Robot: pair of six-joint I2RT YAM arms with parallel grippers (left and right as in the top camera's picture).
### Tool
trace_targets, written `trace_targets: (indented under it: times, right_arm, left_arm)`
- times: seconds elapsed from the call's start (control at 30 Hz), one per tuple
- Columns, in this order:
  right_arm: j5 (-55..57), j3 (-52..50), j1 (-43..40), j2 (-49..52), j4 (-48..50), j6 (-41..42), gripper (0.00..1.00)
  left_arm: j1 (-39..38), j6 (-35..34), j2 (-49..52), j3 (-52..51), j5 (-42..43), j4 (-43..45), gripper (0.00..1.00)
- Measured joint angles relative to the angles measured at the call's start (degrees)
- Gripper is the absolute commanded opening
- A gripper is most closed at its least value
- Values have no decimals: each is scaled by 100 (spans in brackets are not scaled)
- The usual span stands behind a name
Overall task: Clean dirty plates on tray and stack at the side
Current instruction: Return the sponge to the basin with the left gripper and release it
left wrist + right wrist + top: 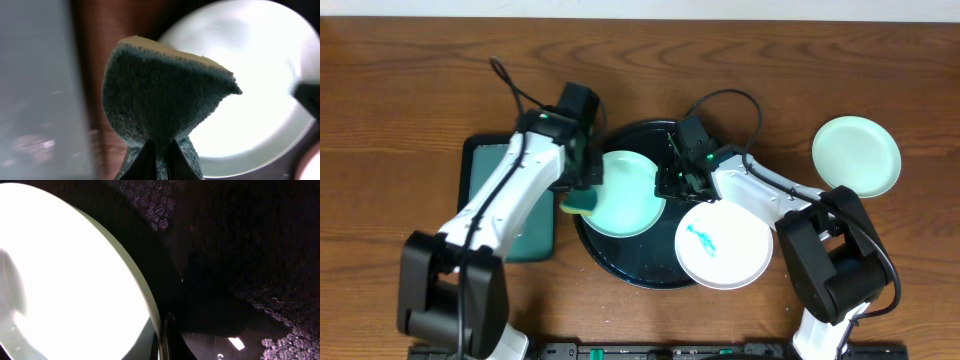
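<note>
Left hand: clamped on the lower end of a sponge, dark scouring face toward the wrist camera, yellow foam behind. The sponge hangs just off this hand's tips, at the near rim of a mint-green plate. Judged: carrying the sponge away to the dark green tray.

Right hand: closed on the opposite rim of the same plate. In the right wrist view the pale rim runs straight down into the fingertips. Judged: a steadying pinch. Whether the plate is lifted or tilted cannot be told.

Black tray: lies beneath both hands and carries the gripped plate.

White plate: just beside the right hand on its wrist side, overlapping the tray's rim. Teal smear in its middle, so likely uncleaned.

Second mint-green plate: well apart from the right hand, out on the tabletop. No smear is visible; it probably starts the stack.

Dark green tray: under the left arm, behind the sponge hand.

Writing: no brand, label or lettering is readable in any view.
</note>
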Motion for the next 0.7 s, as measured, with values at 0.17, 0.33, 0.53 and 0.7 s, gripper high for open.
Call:
trace_targets:
  times: [0.17, 0.33, 0.53, 0.7]
  right_arm:
    - [-2, 0, 0, 0, -7, 0, 1]
    - [-4, 0, 0, 0, -7, 0, 1]
    - [-9, 0, 0, 0, -4, 0, 1]
    - [-13, 0, 0, 0, -2, 0, 1]
  left_arm:
    - [446, -22, -98, -2, -492, -234, 7]
    - [1163, -164, -96, -7, -675, -210, 7]
    - [1757, -170, 105, -109, -743, -149, 8]
    - [1786, -170, 802, -192, -688, -7, 8]
